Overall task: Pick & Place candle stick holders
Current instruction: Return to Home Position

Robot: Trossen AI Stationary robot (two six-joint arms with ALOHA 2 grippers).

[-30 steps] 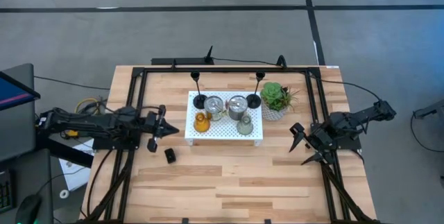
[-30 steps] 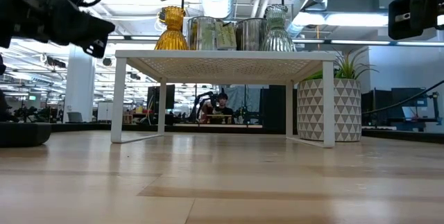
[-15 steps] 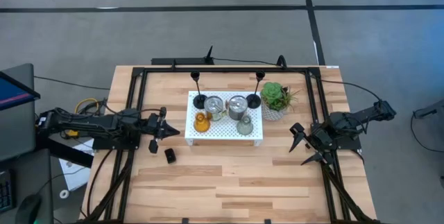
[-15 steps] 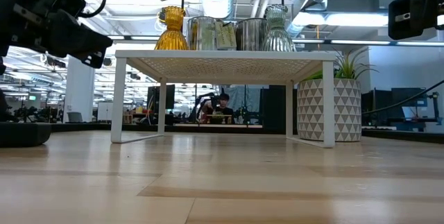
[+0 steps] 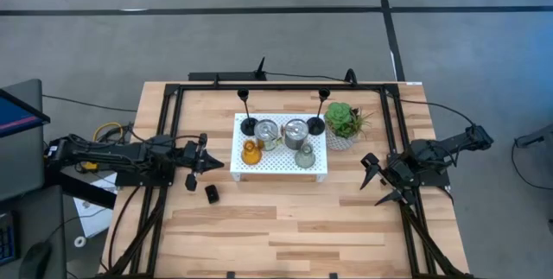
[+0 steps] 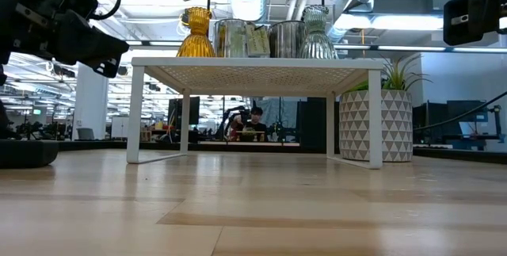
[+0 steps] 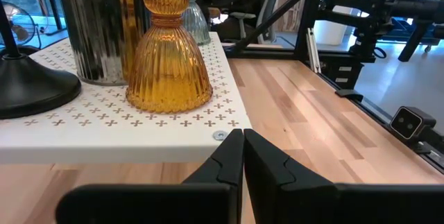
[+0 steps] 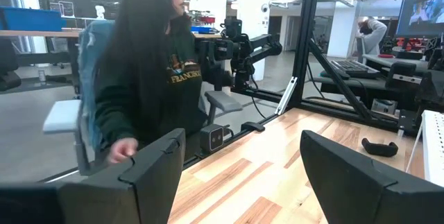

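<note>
High view, left gripper [image 5: 210, 164]: I see it hovering over the left side of the table [image 5: 285, 227], just beside the left edge of the white perforated tray [image 5: 276, 166], tips pointing at the tray.
Left gripper state: in the left wrist view the fingers [image 7: 223, 163] meet tip to tip, with nothing between them.
Right gripper [image 5: 378, 180]: I read it over the table's right side, apart from the tray. The fingers are spread wide and hold nothing.
Amber glass holder [image 5: 251, 151]: upright on the tray, at the front-left corner, nearest the left gripper.
Grey-green holder [image 5: 304, 156]: upright on the tray's front edge, toward the right.
Silver cups [image 5: 267, 132]: two, side by side at the tray's middle, behind the amber and grey-green pieces.
Black holders [image 5: 249, 126]: two, round bases at the tray's rear corners, one left and one right.
Potted plant [image 5: 344, 122]: on the table, just beside the tray's rear-right corner.
Person [image 8: 149, 78]: the right wrist view shows one seated beyond the table's edge.
</note>
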